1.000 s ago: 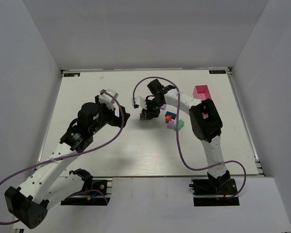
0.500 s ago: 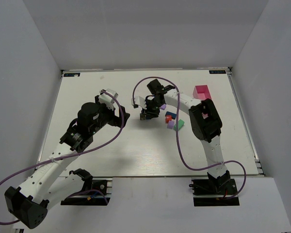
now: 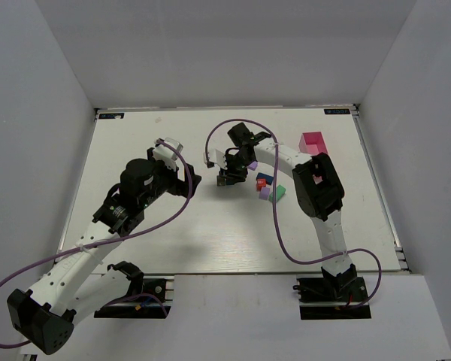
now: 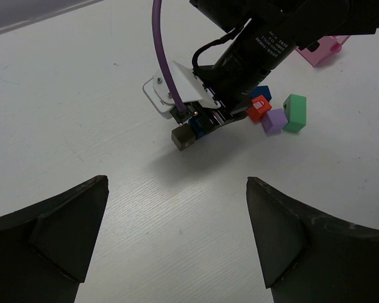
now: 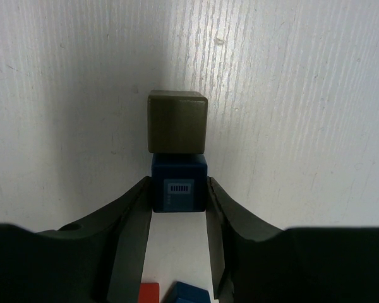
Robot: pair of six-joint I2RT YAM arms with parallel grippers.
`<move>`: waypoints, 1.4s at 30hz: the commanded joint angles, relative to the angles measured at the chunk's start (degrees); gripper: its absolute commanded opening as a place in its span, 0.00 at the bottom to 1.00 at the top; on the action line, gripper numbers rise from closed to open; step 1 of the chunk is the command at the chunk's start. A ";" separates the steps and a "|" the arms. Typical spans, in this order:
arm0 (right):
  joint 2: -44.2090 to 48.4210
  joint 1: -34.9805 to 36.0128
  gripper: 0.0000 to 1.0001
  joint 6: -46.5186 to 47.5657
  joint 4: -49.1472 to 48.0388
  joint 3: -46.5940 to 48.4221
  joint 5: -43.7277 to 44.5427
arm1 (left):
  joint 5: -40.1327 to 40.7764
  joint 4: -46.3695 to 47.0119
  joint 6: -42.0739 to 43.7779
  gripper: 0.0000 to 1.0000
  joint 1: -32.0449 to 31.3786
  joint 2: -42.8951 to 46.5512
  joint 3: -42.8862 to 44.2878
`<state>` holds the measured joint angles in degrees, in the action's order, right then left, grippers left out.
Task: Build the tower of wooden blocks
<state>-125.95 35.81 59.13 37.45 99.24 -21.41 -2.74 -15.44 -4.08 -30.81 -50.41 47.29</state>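
So far, we judge the wood block tower [image 3: 224, 180] barely begun: on the white table [image 3: 135, 135], the right gripper [image 5: 179, 192] clamps a dark blue wooden cube [image 5: 179, 177] pressed against an olive-grey wooden cube [image 5: 177, 120]; stacked or abreast, we cannot tell. The pair's long axis runs along the fingers. Red, purple and green loose wooden blocks [image 4: 276, 113] wait nearby. The left gripper [image 4: 177, 189] gapes open, empty.
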 commanded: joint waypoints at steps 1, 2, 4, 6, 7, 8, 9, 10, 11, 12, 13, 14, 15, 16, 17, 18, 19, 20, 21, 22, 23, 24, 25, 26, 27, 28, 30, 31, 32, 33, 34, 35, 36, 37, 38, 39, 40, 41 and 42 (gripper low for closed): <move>-1.67 0.22 0.42 0.98 2.01 1.04 0.05 | 0.46 -0.20 -0.05 1.00 0.40 0.75 -0.09; -1.75 0.31 0.42 0.98 2.19 1.04 -0.12 | 0.46 -0.20 -0.05 1.00 0.40 0.75 -0.09; -1.67 0.22 0.42 1.16 2.36 1.04 -0.21 | 0.46 -0.20 -0.05 1.00 0.40 0.75 -0.09; -1.67 0.22 0.42 1.42 2.54 1.04 -0.30 | 0.46 -0.20 -0.05 1.00 0.40 0.75 -0.09; -1.58 0.31 0.42 1.60 2.71 1.13 -0.30 | 0.46 -0.20 -0.05 1.00 0.40 0.75 -0.09; -1.58 -0.04 0.42 1.60 2.80 1.04 -0.39 | 0.46 -0.20 -0.05 1.00 0.40 0.75 -0.09; -1.67 0.31 0.42 1.51 2.89 1.04 -0.39 | 0.46 -0.20 -0.05 1.00 0.40 0.75 -0.09; -1.58 0.31 0.42 1.42 2.89 1.04 -0.39 | 0.46 -0.20 -0.05 1.00 0.40 0.75 -0.09; -1.67 0.14 0.42 1.77 3.06 1.13 -0.48 | 0.46 -0.20 -0.05 1.00 0.40 0.75 -0.09; -1.67 0.31 0.42 1.69 3.07 1.04 -0.56 | 0.46 -0.20 -0.05 1.00 0.40 0.75 -0.09; -1.67 0.22 0.42 1.77 3.24 1.13 -0.65 | 0.46 -0.20 -0.05 1.00 0.40 0.75 -0.09; -1.41 0.05 0.42 2.04 3.42 1.13 -0.91 | 0.46 -0.20 -0.05 1.00 0.40 0.75 -0.09; -1.58 0.22 0.42 1.95 3.50 1.13 -0.83 | 0.46 -0.20 -0.05 1.00 0.40 0.75 -0.09; -1.67 0.31 0.42 2.04 3.51 1.13 -0.83 | 0.46 -0.20 -0.05 1.00 0.40 0.75 -0.09; -1.49 0.31 0.42 1.95 3.59 1.04 -1.00 | 0.46 -0.20 -0.05 1.00 0.40 0.75 -0.09; -1.40 0.22 0.42 1.95 3.68 1.04 -1.09 | 0.46 -0.20 -0.05 1.00 0.40 0.75 -0.09; -1.49 0.22 0.41 2.12 3.68 1.22 -1.09 | 0.46 -0.20 -0.05 1.00 0.40 0.75 -0.09; -1.58 0.22 0.41 1.95 3.77 1.13 -1.09 | 0.46 -0.20 -0.05 1.00 0.40 0.75 -0.09; -1.32 0.14 0.41 1.95 3.94 1.13 -1.27 | 0.46 -0.20 -0.05 1.00 0.40 0.75 -0.09; -1.49 0.31 0.41 2.04 3.77 1.13 -1.27 | 0.46 -0.20 -0.05 1.00 0.40 0.75 -0.09; -1.40 0.31 0.41 2.04 3.94 1.13 -1.18 | 0.46 -0.20 -0.05 1.00 0.40 0.75 -0.09; -1.40 0.31 0.41 1.95 3.94 1.04 -1.18 | 0.46 -0.20 -0.05 1.00 0.40 0.75 -0.09; -1.49 0.22 0.41 1.95 3.94 1.13 -1.18 | 0.46 -0.20 -0.05 1.00 0.40 0.75 -0.09; -1.58 0.31 0.41 1.95 4.21 1.13 -1.18 | 0.46 -0.20 -0.05 1.00 0.40 0.75 -0.09; -1.49 0.31 0.41 1.95 4.03 0.96 -1.09 | 0.46 -0.20 -0.05 1.00 0.40 0.75 -0.09; -1.40 0.14 0.41 1.95 4.12 0.95 -1.09 | 0.46 -0.20 -0.05 1.00 0.40 0.75 -0.09; -1.31 0.13 0.41 1.95 4.30 0.78 -1.27 | 0.46 -0.20 -0.05 1.00 0.40 0.75 -0.09; -1.32 0.31 0.41 1.95 4.12 0.78 -1.18 | 0.46 -0.20 -0.05 1.00 0.40 0.75 -0.09; -1.32 0.14 0.41 1.95 4.12 0.78 -1.27 | 0.46 -0.20 -0.05 1.00 0.40 0.75 -0.09; -1.23 0.13 0.41 1.95 4.12 0.69 -1.27 | 0.46 -0.20 -0.05 1.00 0.40 0.75 -0.09; -1.23 0.22 0.41 1.95 4.29 0.86 -1.18 | 0.46 -0.20 -0.05 1.00 0.40 0.75 -0.09; -1.40 0.14 0.41 1.86 4.12 0.78 -1.18 | 0.46 -0.20 -0.05 1.00 0.40 0.75 -0.09; -1.23 0.13 0.41 1.86 4.21 0.87 -1.27 | 0.46 -0.20 -0.05 1.00 0.40 0.75 -0.09; -1.23 0.05 0.41 1.69 4.30 0.78 -1.27 | 0.46 -0.20 -0.05 1.00 0.40 0.75 -0.09; -1.31 0.13 0.41 1.77 4.38 0.78 -1.35 | 0.46 -0.20 -0.05 1.00 0.40 0.75 -0.09; -1.40 0.13 0.41 1.69 4.30 0.78 -1.27 | 0.46 -0.20 -0.05 1.00 0.40 0.75 -0.09; -1.40 0.13 0.41 1.77 4.12 0.78 -1.27 | 0.46 -0.20 -0.05 1.00 0.40 0.75 -0.09; -1.49 0.22 0.43 1.77 4.21 0.69 -1.18 | 0.46 -0.20 -0.05 1.00 0.40 0.75 -0.09; -1.40 0.05 0.43 1.77 4.30 0.86 -1.27 | 0.46 -0.20 -0.05 1.00 0.40 0.75 -0.09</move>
<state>-125.97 35.81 60.51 38.76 99.33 -22.48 -2.72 -15.44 -4.08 -30.81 -50.41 47.29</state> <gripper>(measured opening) 0.428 0.998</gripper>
